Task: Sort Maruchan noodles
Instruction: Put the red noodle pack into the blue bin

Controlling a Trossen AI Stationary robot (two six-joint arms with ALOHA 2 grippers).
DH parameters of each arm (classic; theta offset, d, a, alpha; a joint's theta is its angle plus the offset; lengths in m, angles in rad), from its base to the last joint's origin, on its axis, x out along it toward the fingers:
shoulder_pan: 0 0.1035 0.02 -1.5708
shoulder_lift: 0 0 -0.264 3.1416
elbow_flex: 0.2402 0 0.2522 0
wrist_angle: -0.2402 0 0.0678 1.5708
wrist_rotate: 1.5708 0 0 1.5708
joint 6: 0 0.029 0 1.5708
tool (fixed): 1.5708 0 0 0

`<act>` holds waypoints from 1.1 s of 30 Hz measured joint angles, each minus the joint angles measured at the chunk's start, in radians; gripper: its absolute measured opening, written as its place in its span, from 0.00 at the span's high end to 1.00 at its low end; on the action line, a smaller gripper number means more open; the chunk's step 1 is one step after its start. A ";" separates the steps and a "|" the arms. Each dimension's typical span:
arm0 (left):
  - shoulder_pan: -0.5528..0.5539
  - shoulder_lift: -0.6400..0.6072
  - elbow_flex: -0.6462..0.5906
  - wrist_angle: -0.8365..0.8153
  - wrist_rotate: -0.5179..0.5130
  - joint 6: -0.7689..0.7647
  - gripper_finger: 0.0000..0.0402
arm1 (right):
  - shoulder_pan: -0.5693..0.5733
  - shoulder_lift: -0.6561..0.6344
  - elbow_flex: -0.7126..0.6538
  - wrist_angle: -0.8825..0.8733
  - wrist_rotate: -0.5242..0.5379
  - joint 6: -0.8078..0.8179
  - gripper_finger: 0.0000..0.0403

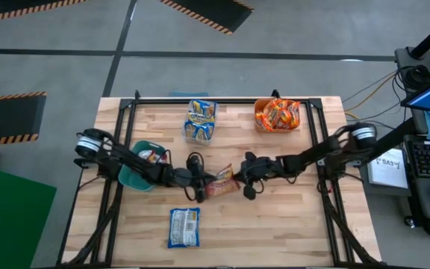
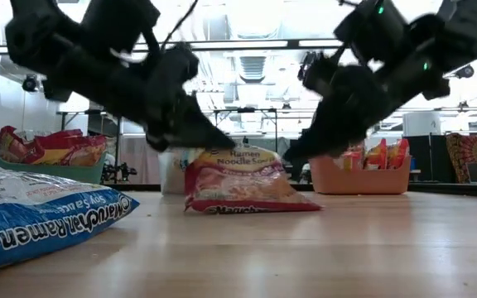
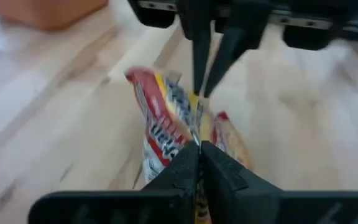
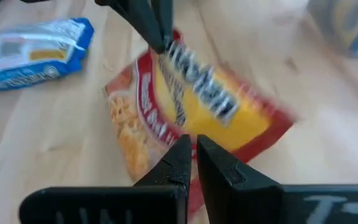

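Mid-table, red-and-white packet [image 1: 223, 181] pinched between left end effector [image 1: 207, 179], right end effector [image 1: 239, 178]

Both arms matte black, chunky jointed links. Silver-grey round housings at each shoulder by the table [image 1: 275, 232] side rails, black cables looped along the links. Right arm shows small green LEDs. Fingers [image 3: 185, 177] black, tapered wedges on a black crossbar.

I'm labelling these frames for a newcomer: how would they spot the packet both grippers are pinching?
Start at the middle of the wooden table, where the two arms meet. There the left gripper and right gripper are each shut on one red-and-yellow packet. The only other loose packet is blue and lies apart, untouched.
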 joint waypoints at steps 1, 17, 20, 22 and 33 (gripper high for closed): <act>-0.002 -0.022 0.004 -0.021 0.001 0.009 1.00 | 0.000 -0.032 0.000 -0.028 0.000 -0.007 0.96; -0.013 -0.352 0.220 -0.761 -0.005 0.016 1.00 | 0.000 -0.421 -0.047 -0.211 0.000 -0.020 0.96; -0.013 -0.344 0.236 -0.778 0.004 0.010 0.99 | 0.000 -0.412 -0.056 -0.212 0.000 0.000 0.96; -0.012 -0.335 0.243 -0.775 0.019 0.009 0.96 | 0.004 -0.396 -0.069 -0.223 0.001 0.014 0.96; -0.003 -0.249 0.235 -0.792 -0.060 -0.127 0.57 | 0.025 -0.142 -0.091 -0.081 -0.016 0.106 0.96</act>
